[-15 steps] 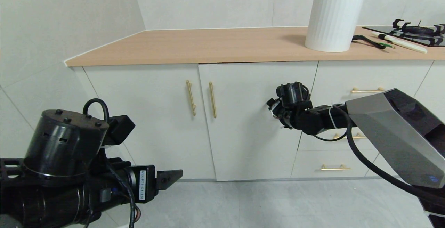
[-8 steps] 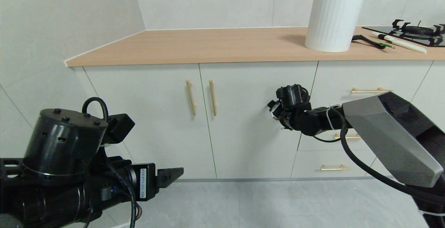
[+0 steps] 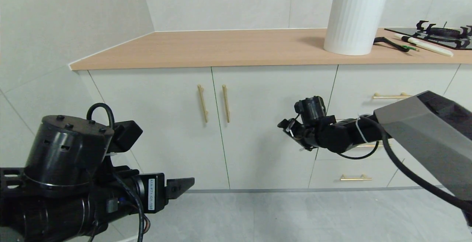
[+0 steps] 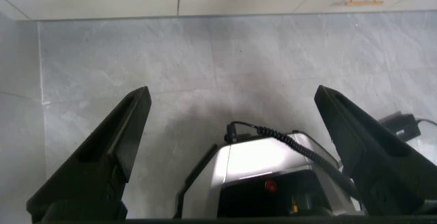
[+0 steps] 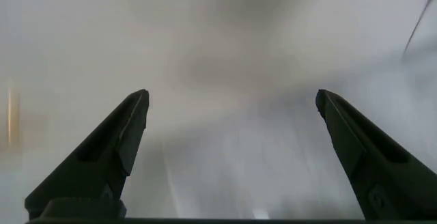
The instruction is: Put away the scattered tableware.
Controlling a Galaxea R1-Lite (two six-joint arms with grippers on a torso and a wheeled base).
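On the wooden counter [image 3: 221, 48] at the far right lie a black utensil [image 3: 392, 43] and a long cream-coloured utensil [image 3: 424, 44], beside a tall white ribbed container [image 3: 356, 17]. My right gripper [image 3: 291, 133] hangs below counter height, close in front of the shut right-hand cabinet door [image 3: 265, 105]. In the right wrist view this gripper [image 5: 231, 94] is open and empty, facing a blurred pale surface. My left gripper [image 3: 182, 186] is low at the left, over the floor. It is open [image 4: 232, 91] with nothing between its fingers.
Two cabinet doors with vertical gold handles [image 3: 202, 103] [image 3: 225, 104] sit under the counter. Drawers with gold handles [image 3: 391, 95] [image 3: 356, 177] are to their right. A black hob [image 3: 442, 31] is at the counter's far right. Grey tiled floor [image 4: 273, 60] lies below.
The right-hand cabinet door, slightly ajar a second ago, now sits flush. My right gripper has dropped lower and tilted in front of it. The left arm has stayed put.
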